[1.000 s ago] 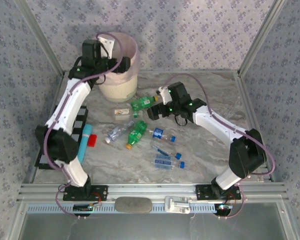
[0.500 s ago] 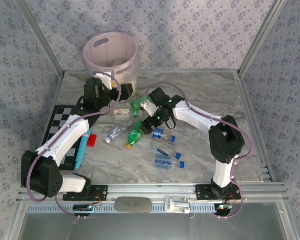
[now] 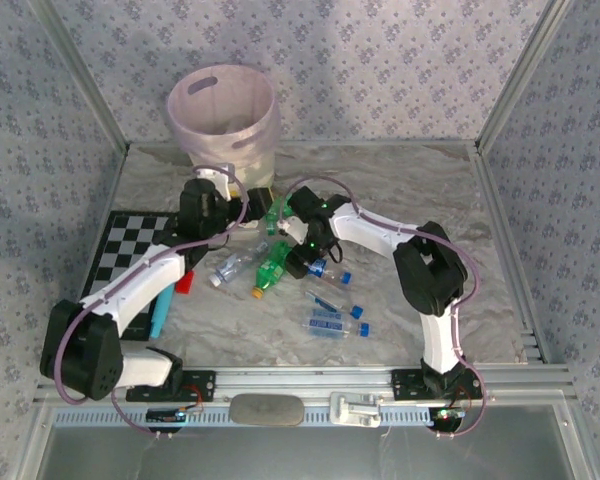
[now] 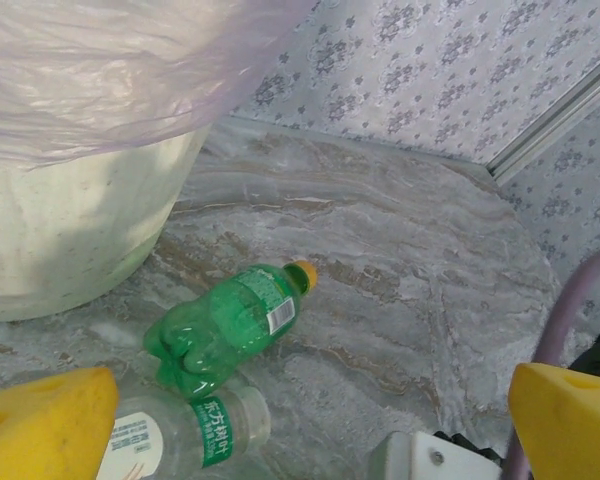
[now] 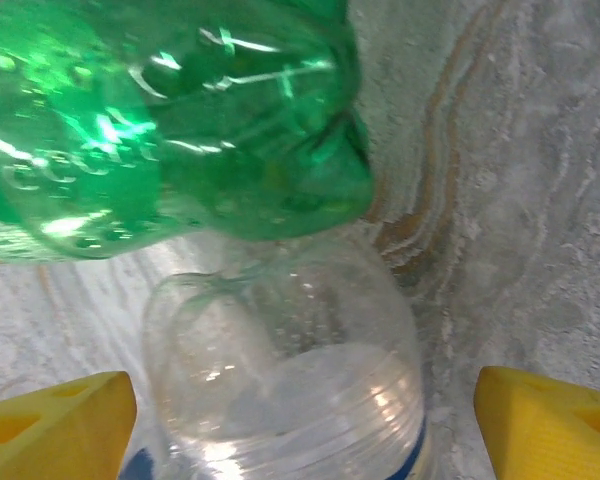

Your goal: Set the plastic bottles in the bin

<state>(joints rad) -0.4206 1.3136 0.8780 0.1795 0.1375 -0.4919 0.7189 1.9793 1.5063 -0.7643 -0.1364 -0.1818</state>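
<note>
Marbled table [image 3: 450, 200]: right arm reaches low, left arm stays high, left gripper [image 4: 305, 425] and right gripper [image 5: 300, 415] splayed above bottles [image 3: 273, 268].

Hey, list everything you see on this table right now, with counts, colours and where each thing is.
bin: one, pale pink over cream, far edge
green bottles: two, lying mid-table, one nearer the bin
clear bottles: about five, mostly blue labels, lying mid-table
block: one, red, left of the bottles
stick: one, cyan, beside the block
mat: one, black-and-white checks, left side
table: one, grey marble
left gripper: yellow fingers, open, near the bin
right gripper: yellow fingers, open, straddling a clear bottle
</note>
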